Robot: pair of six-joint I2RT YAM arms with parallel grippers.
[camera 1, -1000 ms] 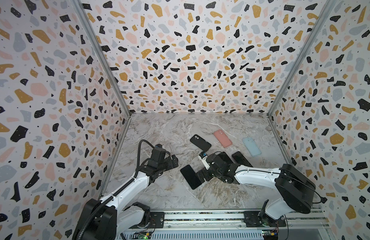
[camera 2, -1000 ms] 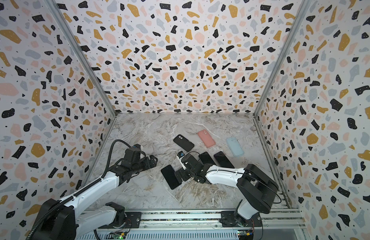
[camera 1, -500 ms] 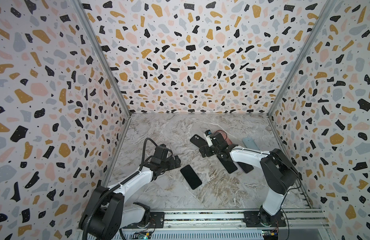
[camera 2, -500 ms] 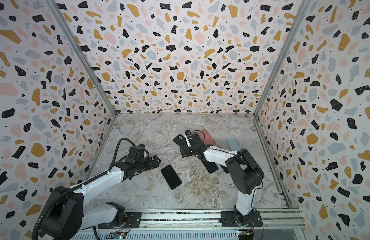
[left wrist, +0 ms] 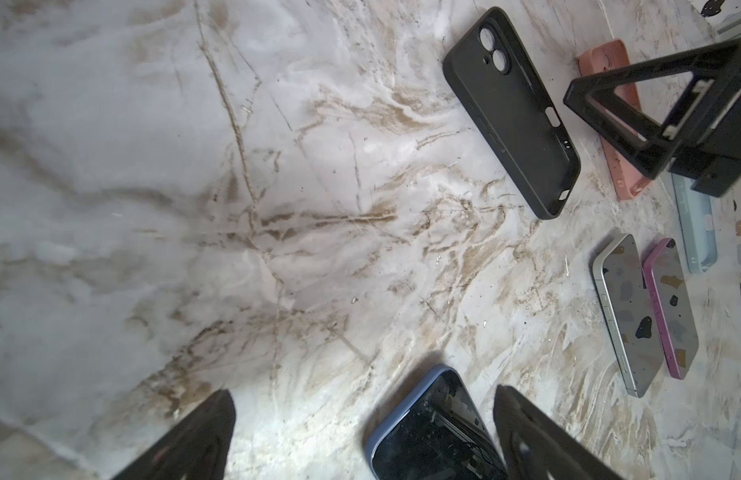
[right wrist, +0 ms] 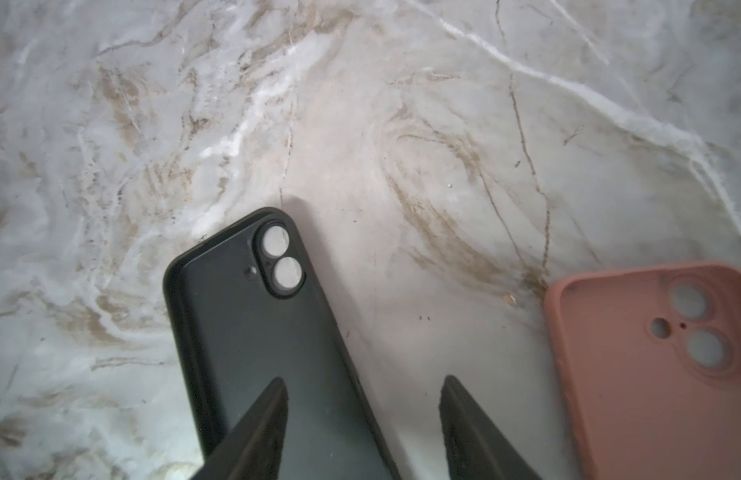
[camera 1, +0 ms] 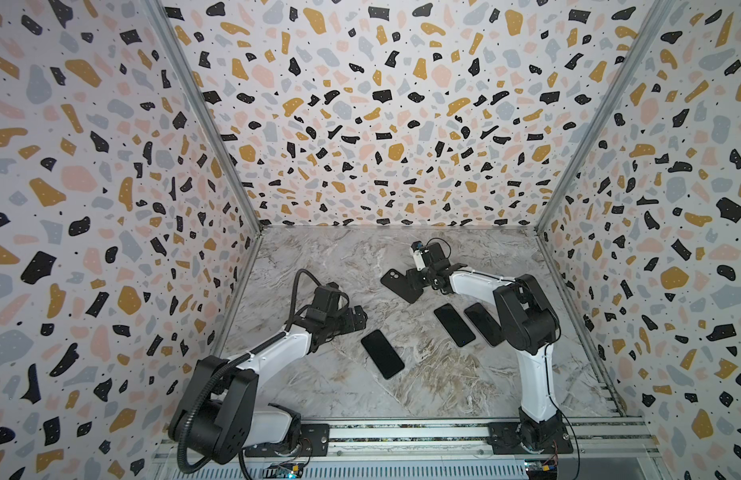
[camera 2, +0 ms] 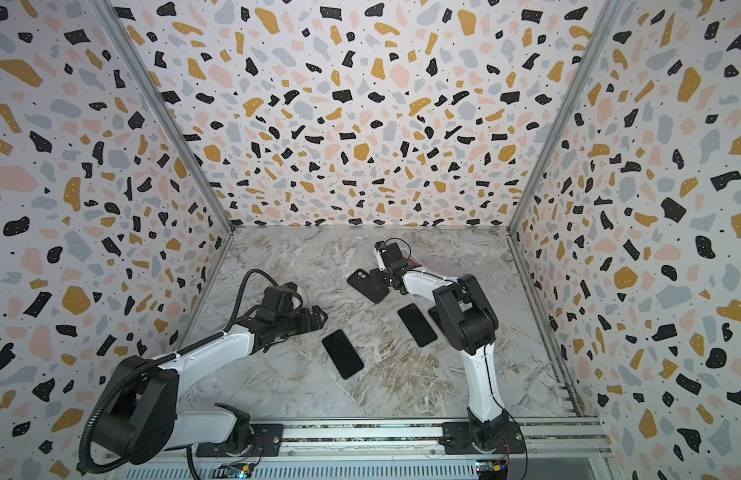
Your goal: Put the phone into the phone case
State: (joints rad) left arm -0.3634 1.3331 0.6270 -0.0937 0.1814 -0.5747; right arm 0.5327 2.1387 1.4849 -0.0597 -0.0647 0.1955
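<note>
We note a pink case (right wrist: 651, 374) and a light-blue case (left wrist: 697, 232) on the marble table (camera 1: 327, 266), toward its far right. A silver-edged phone (left wrist: 626, 316) and a purple-edged phone (left wrist: 672, 307) lie side by side nearer the right edge. Terrazzo walls (camera 1: 360, 124) stand around.

Tally, all on one desk (left wrist: 152, 124).

Phones: three. One blue-edged phone (left wrist: 431, 432), one silver-edged phone (left wrist: 628, 316) and one purple-edged phone (left wrist: 674, 307).

Cases: three. One black case (left wrist: 512, 112), one pink case (right wrist: 635, 395) and one pale blue case (left wrist: 697, 237).

Phones and cases match in number, three to three.

Arms: two, the left arm (camera 1: 273, 351) and the right arm (camera 1: 535, 374).

Pincers: two, one per arm, the left pincer (left wrist: 362, 390) and the right pincer (right wrist: 364, 379).
</note>
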